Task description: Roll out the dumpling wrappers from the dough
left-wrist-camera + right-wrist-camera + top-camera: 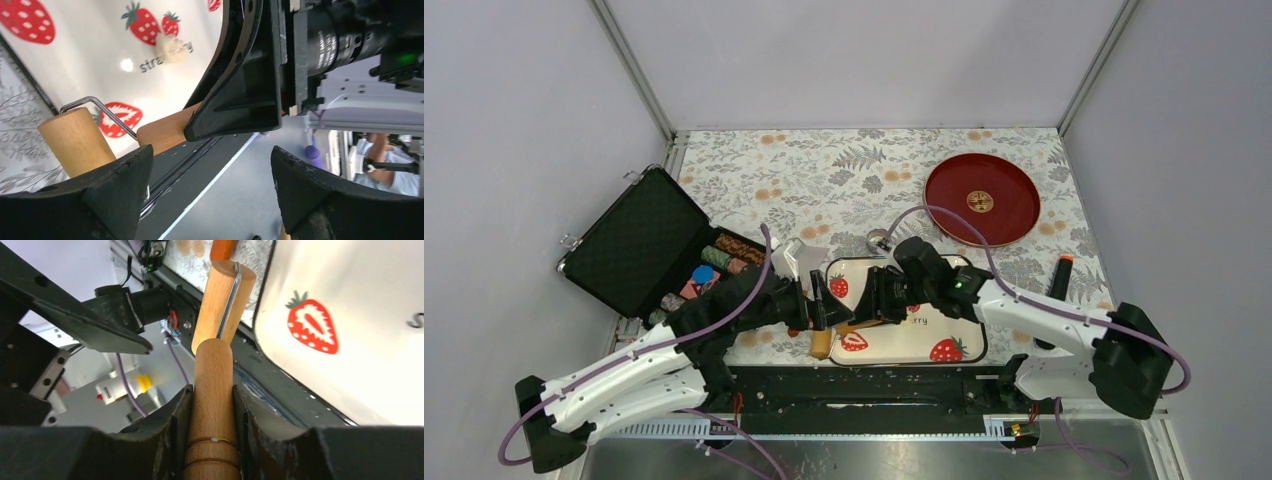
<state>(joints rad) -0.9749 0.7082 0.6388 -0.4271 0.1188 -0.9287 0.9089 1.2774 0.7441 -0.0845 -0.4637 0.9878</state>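
Your right hand point(212, 407) is clenching the roller point(220, 305) by its wooden handle, with both fingers point(167, 430) pressing on either side of it. The roller is hanging tilted, its barrel sticking out past the near left corner of the tray point(360, 375). A bent metal wire is joining barrel to handle.

Your left hand point(210, 172) is released, jaws standing wide apart with nothing between them. It is sitting just beside the roller's barrel; you cannot tell if one finger is touching it. In the top view both hands are meeting at the tray's near left corner, the left one off the tray edge and the right one over the tray.

The dough point(172, 48) is sitting as a small pale lump on the white tray floor. It is lying right on the printed word: you are reading "stra" before it and "ry" after it, with the middle letters covered. Red strawberries are printed around it. The top view is showing only "rry" beside the right hand. The right wrist view is catching part of a grey "S" at the frame edge, near one strawberry.

Elsewhere on the counter point(844, 170), which is wearing a floral cloth:
- A red plate point(981, 198) with a gold emblem is sitting far right; the emblem is too small to read.
- A metal ring point(879, 240) is lying just beyond the tray.
- An open black case point(634, 245) is standing at the left, with colored chips point(714, 265) inside it.
- A black-and-orange tool point(1058, 285) is lying right of the tray.

The lettering on the lens ring in the left wrist view is too small to read.
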